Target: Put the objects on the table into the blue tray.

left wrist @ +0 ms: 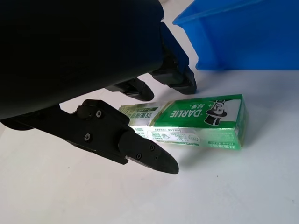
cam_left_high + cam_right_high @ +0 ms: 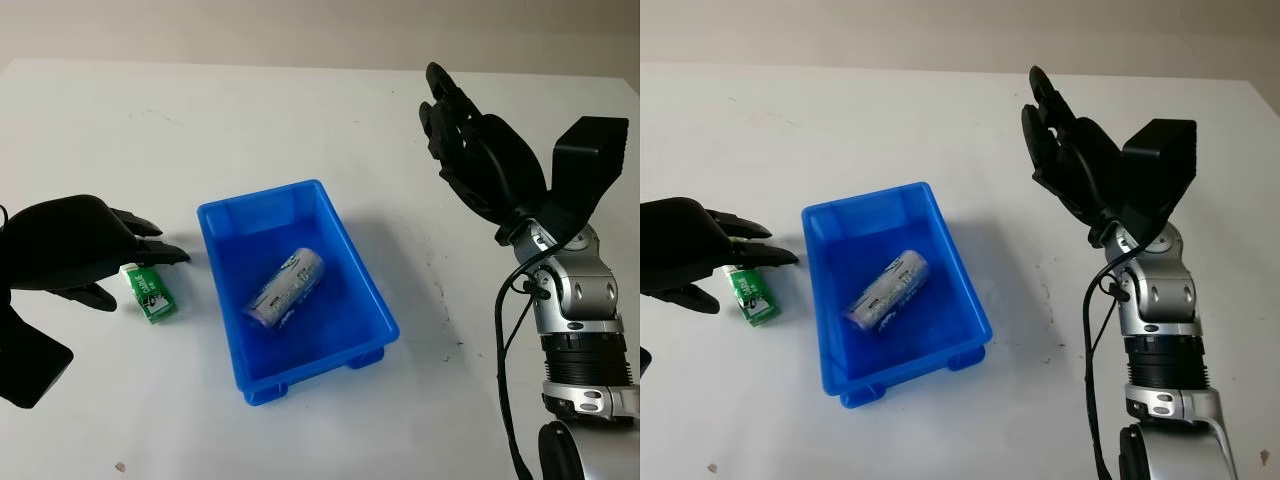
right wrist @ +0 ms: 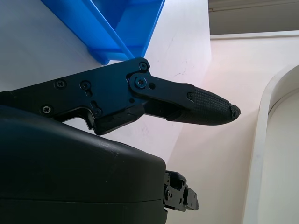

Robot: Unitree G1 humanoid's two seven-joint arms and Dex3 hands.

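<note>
Left of the blue tray (image 2: pixel 222 218), the released left hand (image 2: pixel 75 250) hovers over a green box (image 2: pixel 152 294); its wrist view reads "DARLIE". Right hand (image 2: pixel 1070 160) raised, released.

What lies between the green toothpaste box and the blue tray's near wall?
Nothing: bare white table separates the green toothpaste box from the blue tray, seen from both eye views. The left hand hovers over the box, open.
</note>
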